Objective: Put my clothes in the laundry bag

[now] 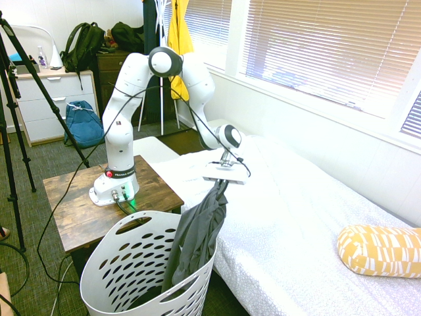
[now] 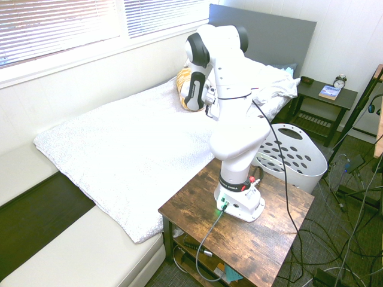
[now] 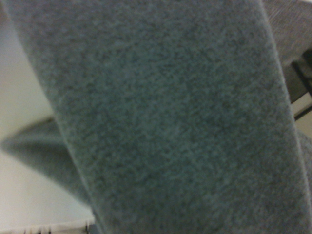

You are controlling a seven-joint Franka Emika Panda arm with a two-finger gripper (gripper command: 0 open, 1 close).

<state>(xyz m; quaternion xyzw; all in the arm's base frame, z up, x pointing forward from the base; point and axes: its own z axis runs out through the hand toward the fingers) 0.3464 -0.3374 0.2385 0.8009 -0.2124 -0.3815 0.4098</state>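
Observation:
A dark grey garment [image 1: 197, 237] hangs slanting down from my gripper [image 1: 221, 184], which is shut on its top end. The cloth's lower part drapes over the bed-side rim of the white perforated laundry bag [image 1: 112, 276] and reaches down inside it. The gripper hovers just above that rim, between the bed and the basket. In the second exterior view the laundry bag [image 2: 299, 161] stands behind the arm, which hides the gripper and garment. Grey fabric [image 3: 165, 122] fills the wrist view from close by.
The bed with its white cover [image 1: 296, 224] lies to the right, a yellow patterned pillow [image 1: 381, 250] on it. The arm stands on a wooden table [image 1: 72, 210] beside the basket. A blue bag [image 1: 84, 124] and a dark backpack [image 1: 82, 46] are by the dresser.

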